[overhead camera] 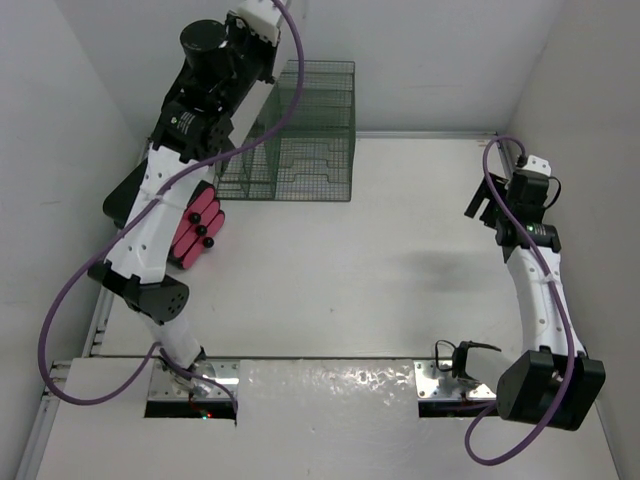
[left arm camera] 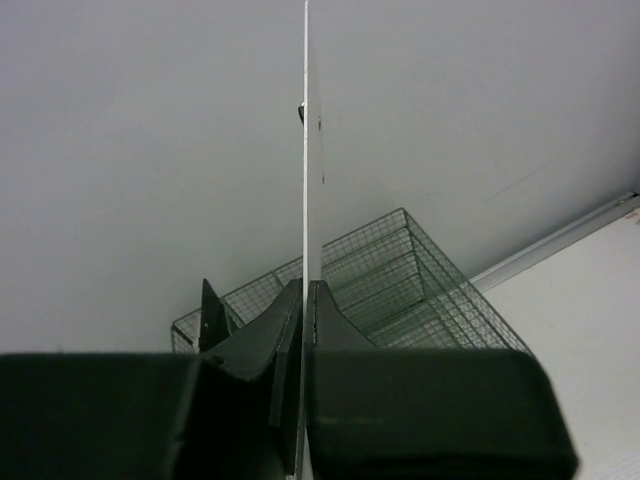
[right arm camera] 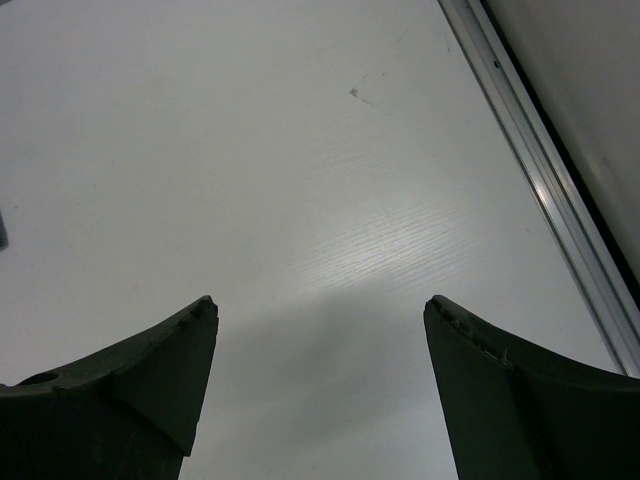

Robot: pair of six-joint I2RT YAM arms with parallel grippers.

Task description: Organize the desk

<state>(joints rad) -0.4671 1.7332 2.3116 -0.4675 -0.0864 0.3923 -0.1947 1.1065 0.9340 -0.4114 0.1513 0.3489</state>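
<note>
Filing step, I reckon: left pincer (left arm camera: 306, 292) pinches white sheet (left arm camera: 313, 150) edge-on by the rack (left arm camera: 410, 275), far-left corner of surface (overhead camera: 380, 250). Right pincer (right arm camera: 318, 305) spread over surface. Next: align sheet to slot, lower.

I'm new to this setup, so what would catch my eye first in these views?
The left end effector, raised at the far left, pinches a thin white sheet edge-on near a green wire basket. Pink items lie on the desk under that arm; the right end effector hangs open.
</note>
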